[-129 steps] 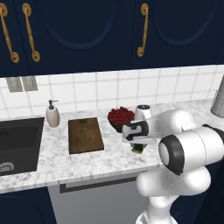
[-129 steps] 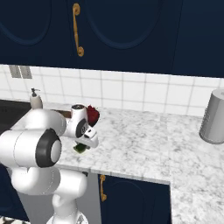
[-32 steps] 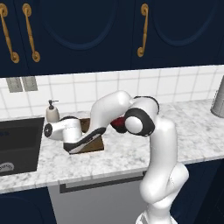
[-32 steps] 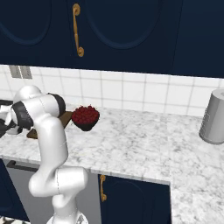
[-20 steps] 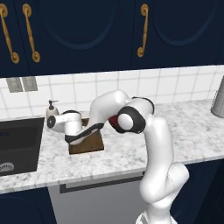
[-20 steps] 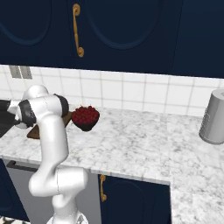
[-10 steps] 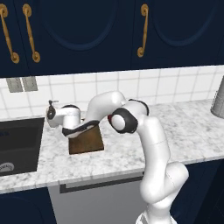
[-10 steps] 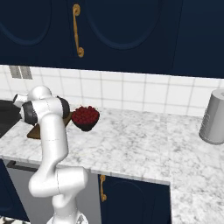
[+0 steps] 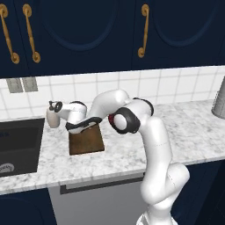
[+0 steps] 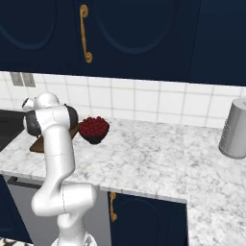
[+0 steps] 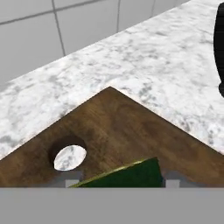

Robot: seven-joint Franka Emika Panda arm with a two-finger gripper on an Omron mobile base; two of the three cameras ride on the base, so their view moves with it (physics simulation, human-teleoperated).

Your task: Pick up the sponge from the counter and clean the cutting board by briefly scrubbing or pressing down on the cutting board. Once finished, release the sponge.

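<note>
The dark-brown cutting board (image 9: 87, 141) lies on the marbled counter (image 9: 132, 151) beside the sink. In the hand view the board (image 11: 131, 131) sits close below, its small hole (image 11: 68, 156) at the left and one corner pointing away. The sponge (image 11: 127, 176) shows its dark green top and a thin yellow edge between the fingertips (image 11: 72, 180). My gripper (image 11: 122, 182) is shut on it, low over the board. From the left base camera the gripper (image 9: 78, 127) is at the board's back left part. An edge of the board (image 10: 38, 144) shows behind the arm.
A white soap dispenser (image 9: 52, 116) stands just left of the hand, with the dark sink basin (image 9: 17, 143) beyond it. A bowl of red fruit (image 10: 94, 128) sits right of the board. A grey canister (image 10: 235, 128) stands far right. The tiled wall (image 11: 43, 30) is close behind.
The arm carried the sponge from right of the bowl over to the board. In the last second the hand shifted slightly right along the board, away from the soap dispenser.
</note>
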